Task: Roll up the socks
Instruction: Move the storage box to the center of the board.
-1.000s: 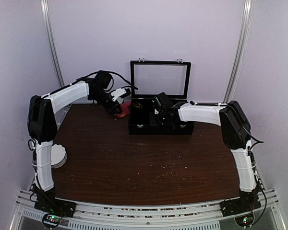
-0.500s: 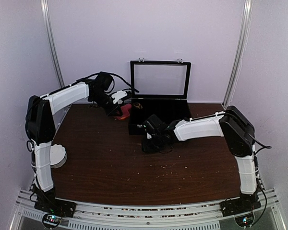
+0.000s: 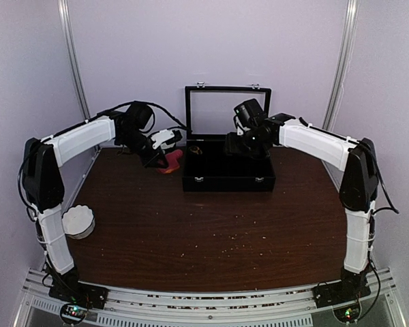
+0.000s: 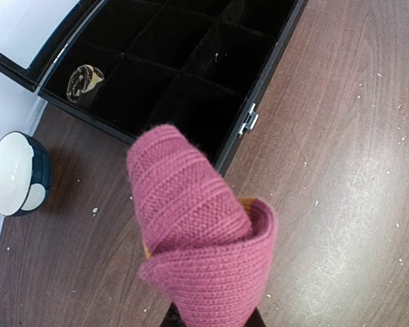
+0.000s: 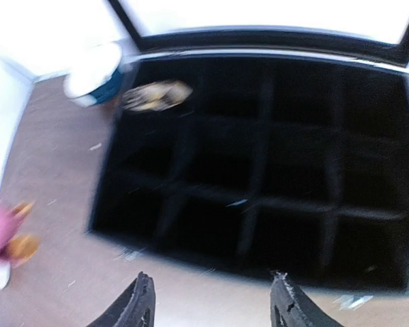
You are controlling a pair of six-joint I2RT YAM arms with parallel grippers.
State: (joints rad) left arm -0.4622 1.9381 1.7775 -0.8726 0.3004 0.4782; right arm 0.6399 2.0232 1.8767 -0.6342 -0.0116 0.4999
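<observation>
Top view: both arms reach to the far side of the desk (image 3: 191, 231), one on each side of a black box (image 3: 228, 180) whose lid stands up.
Left gripper (image 3: 162, 155): closed on the red sock (image 4: 198, 238), just left of the box; the left wrist view shows fabric covering nearly all of its fingers.
Red sock: folded into a loose roll, with a sliver of orange inside the fold. It hangs near the box's left wall, and I cannot tell whether it touches the desk.
Brown sock (image 4: 84, 80): rolled up, lying in the far-left compartment of the box.
Right gripper (image 5: 211, 306): fingers partly open with nothing between them, hovering over the box.
Box: interior split by dividers into a grid of compartments, with a metal clasp on the near wall.
Bowl (image 4: 17, 174): white inside, blue outside, on the desk by the box's far-left corner.
Desk: dark wood, speckled with pale crumbs.
</observation>
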